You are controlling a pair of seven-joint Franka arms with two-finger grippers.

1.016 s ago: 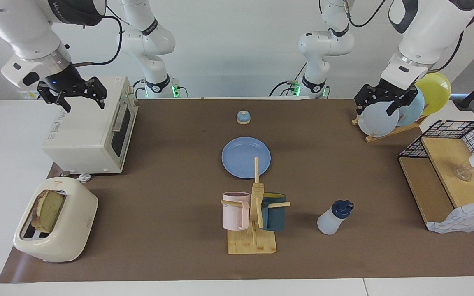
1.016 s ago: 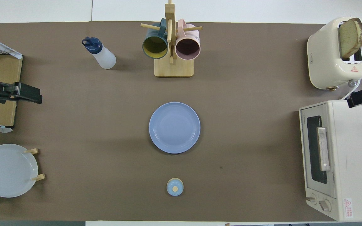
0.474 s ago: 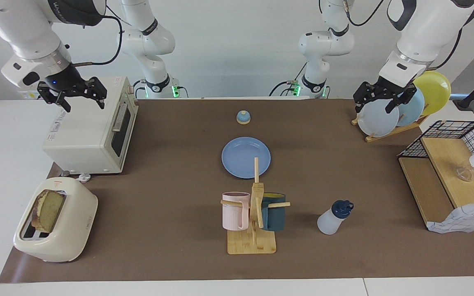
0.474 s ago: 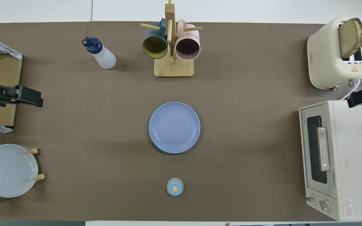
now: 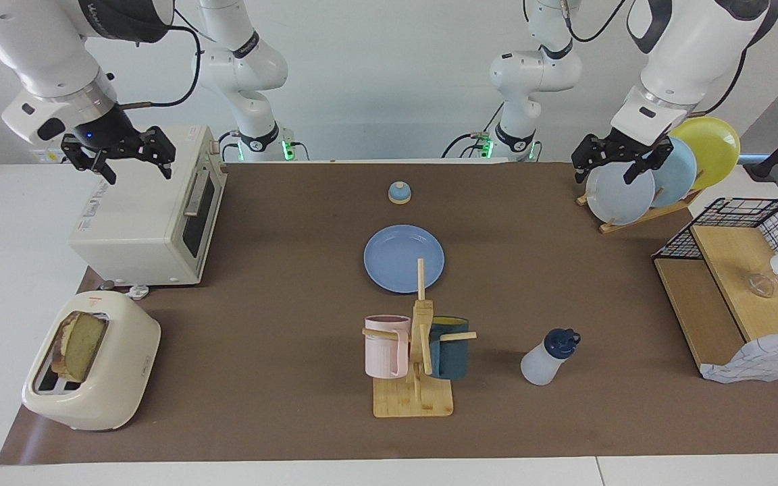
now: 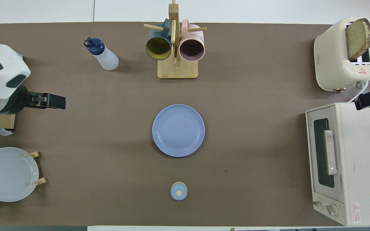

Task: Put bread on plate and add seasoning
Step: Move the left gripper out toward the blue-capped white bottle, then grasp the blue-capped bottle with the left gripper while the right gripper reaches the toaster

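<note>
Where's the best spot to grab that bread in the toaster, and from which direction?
Grip the bread by its upper half, the part standing clear of the toaster slot, coming straight down from above. It stands upright on edge, so a claw would likely do best with its fingers closing across the two flat faces rather than the crust edges. The lower part sits hidden in the slot.

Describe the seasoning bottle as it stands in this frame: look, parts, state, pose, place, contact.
The seasoning bottle is small, of translucent white plastic by its look, with a dark navy flip cap that appears shut. It stands upright on the brown mat, alone, beside the mug rack toward the left arm's end of the table, farther from the robots than the plate. Nothing but the mat touches it; neither gripper is near.
</note>
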